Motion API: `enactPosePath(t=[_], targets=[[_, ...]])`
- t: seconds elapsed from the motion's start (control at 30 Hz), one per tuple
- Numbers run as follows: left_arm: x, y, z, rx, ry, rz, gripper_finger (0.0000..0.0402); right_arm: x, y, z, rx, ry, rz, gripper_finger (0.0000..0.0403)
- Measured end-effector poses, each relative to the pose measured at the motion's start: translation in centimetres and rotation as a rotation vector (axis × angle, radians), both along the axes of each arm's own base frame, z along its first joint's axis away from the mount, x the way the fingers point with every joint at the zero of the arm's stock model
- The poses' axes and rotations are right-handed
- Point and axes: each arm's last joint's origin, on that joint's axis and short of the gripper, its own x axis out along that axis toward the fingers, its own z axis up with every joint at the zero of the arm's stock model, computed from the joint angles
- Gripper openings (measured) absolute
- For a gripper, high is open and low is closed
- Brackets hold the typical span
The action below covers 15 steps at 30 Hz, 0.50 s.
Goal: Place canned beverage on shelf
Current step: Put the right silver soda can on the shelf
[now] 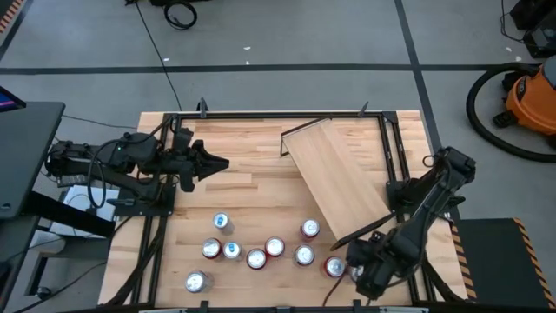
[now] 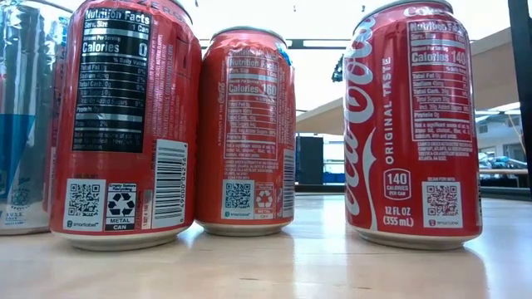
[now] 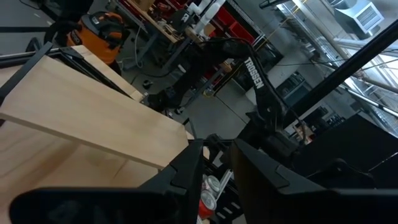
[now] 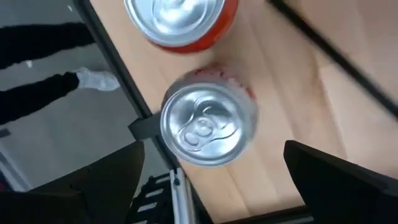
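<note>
1. Red cans fill the low view – a tall one with a black nutrition panel point(image 2: 125, 124) at the left, a second red one point(image 2: 246, 133) set farther back at centre, and a Coca-Cola can point(image 2: 413, 124) at the right, all upright on the tabletop point(image 2: 274, 266). At the far left edge, a silver-and-blue can point(image 2: 21, 116) stands just beside the tall one.
2. Up top, the high view has the right gripper point(image 1: 354, 263) at the lower right of the frame, hanging just beside a red can point(image 1: 334, 266), the rightmost of the cluster.
3. Right wrist view – that can's silver lid point(image 4: 208, 127) sits between the two dark fingers point(image 4: 106, 183), which stand wide apart and clear of it on both sides. Nothing is held. Another red can point(image 4: 180, 22) shows at the upper edge of that view.
4. Shelf point(image 1: 337, 180) – a long light plank, lying slantwise from upper centre down to the lower right of the high view, with a thin black rail at each end. No can is on it.
5. Eight more cans are scattered along the lower middle of the high view, all of them point(image 1: 197, 281) upright.
6. Left gripper point(image 1: 219, 163) waits at the left of the high view, over bare wood, fingers slightly apart and empty.
7. Beyond the table, a person's dark legs and a white shoe point(image 4: 96, 79) show in the right wrist view.
</note>
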Motion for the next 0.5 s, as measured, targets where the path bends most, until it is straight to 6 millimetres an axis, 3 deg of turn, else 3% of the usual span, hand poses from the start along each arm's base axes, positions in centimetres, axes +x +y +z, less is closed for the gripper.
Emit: enactPosePath(t=[0.17,0.5], targets=[[0.0,0.0,-0.2,0.002,0.019,0.0,0.0094,0.5,0.7,-1.1,-0.069,0.109,-0.012,0.0397],[0.0,0.0,-0.4,-0.006,0.039,0.001,0.0094,2.1,2.7,-1.3,-0.118,0.088,0.016,0.0396]])
